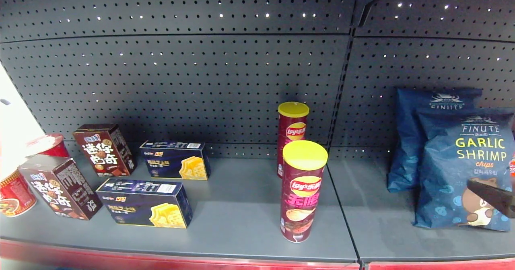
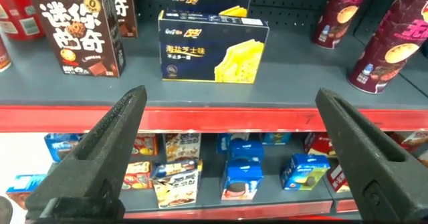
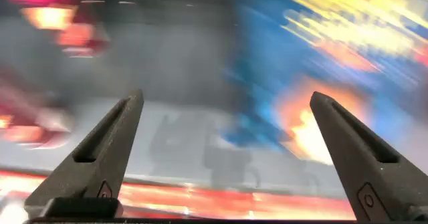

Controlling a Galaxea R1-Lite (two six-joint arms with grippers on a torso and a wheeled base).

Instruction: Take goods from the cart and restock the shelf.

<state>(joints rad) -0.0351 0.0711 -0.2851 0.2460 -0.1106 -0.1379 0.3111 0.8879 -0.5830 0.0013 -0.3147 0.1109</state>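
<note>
On the grey shelf (image 1: 241, 205) two yellow-lidded chip cans were stood upright, the front can (image 1: 303, 191) just ahead of the rear can (image 1: 292, 137). To their left, two blue cracker boxes (image 1: 147, 203) were laid one behind the other, and two brown cookie boxes (image 1: 60, 186) were stood farther left beside red noodle cups (image 1: 14, 193). Two blue garlic shrimp chip bags (image 1: 462, 165) were leaned against the perforated back panel (image 1: 201, 81) on the right section. The left gripper (image 2: 231, 95) was held spread wide with nothing between its fingers, before the shelf's red front edge, below the front cracker box. The right gripper (image 3: 227, 98) was likewise spread and empty, near the front chip bag, where one dark finger (image 1: 491, 195) was seen across the bag's lower corner. Small packets (image 2: 241, 170) were seen on a lower tier.
</note>
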